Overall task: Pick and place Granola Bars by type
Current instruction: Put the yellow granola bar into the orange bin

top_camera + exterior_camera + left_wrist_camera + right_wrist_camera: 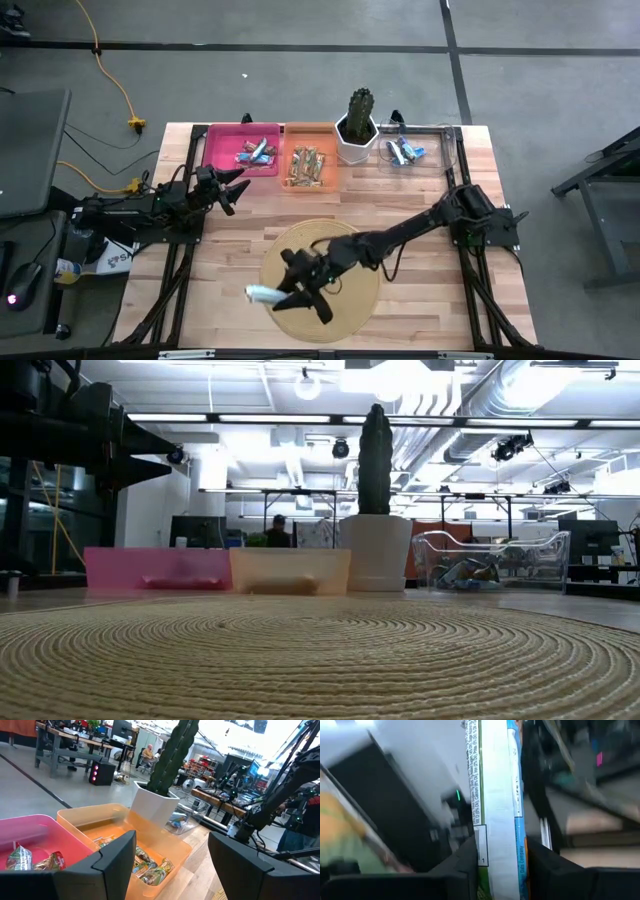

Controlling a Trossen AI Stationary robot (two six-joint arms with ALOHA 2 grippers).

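Blue-and-white wrapper is what your right gripper [300,290] has between its fingers: one flat wrapped granola bar [264,294], pinched across its narrow width. In the right wrist view the same bar [496,800] runs straight out between the two dark fingers [455,870], so its long axis lies along the fingers' reach, and seen from above the free end pokes out toward the left edge of the round woven straw mat [350,305]. You hold it over the mat's near-left part; it hangs well above the table.

The relation that matters now is where its matching bin lies. The clear plastic tray [440,165] with the blue-wrapped bars [404,151] sits at the far right of the table [240,240], beyond the green cactus in its white pot [357,130]. The orange tray [310,130] of brown bars and the pink tray [225,150] of mixed-colour bars stand to the cactus's left. So, as I judge it, your carry runs away from you and to the right, back along the right arm's own side, and you should keep clear of the cactus.

Your left gripper [228,186] waits just in front of the pink tray, fingers [112,865] partly open and holding nothing. It is nearer the pink and orange trays; the right arm is the one placed for the clear tray.
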